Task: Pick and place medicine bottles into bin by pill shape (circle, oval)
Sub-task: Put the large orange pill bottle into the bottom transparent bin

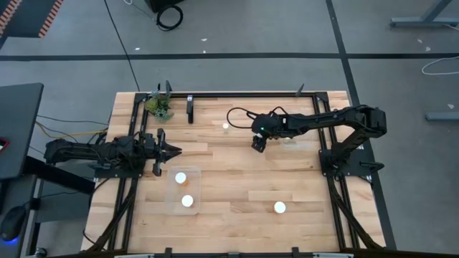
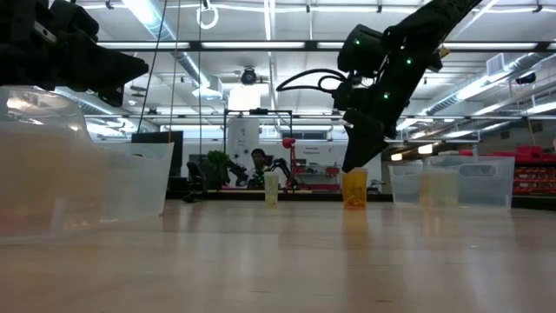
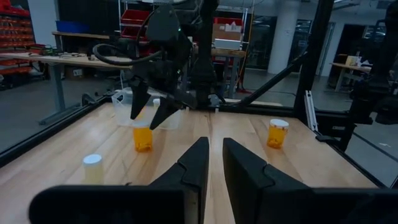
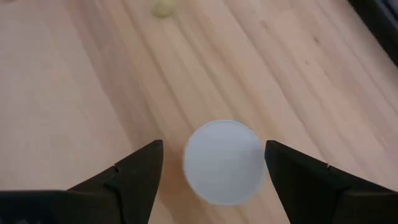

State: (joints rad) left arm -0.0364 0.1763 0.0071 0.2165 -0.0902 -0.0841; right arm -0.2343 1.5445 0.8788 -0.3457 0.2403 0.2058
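An amber medicine bottle (image 3: 142,137) with a white cap (image 4: 224,162) stands upright on the wooden table, right of the middle. My right gripper (image 1: 257,145) hangs over it, slanting down, open; its fingers (image 4: 144,174) stand on either side of the cap with a gap on each side. A pale bottle (image 1: 225,127) stands farther back, and another amber one (image 1: 279,208) stands near the front edge. Two white-capped bottles (image 1: 181,178) (image 1: 187,201) stand in a clear bin (image 1: 172,192). My left gripper (image 1: 171,150) waits level at the table's left, shut.
A second clear bin (image 2: 452,183) stands on the table just right of my right gripper. A small green plant (image 1: 161,107) sits at the far left corner, by the black frame (image 1: 244,93) along the far edge. Bare wood lies around the table's middle and front.
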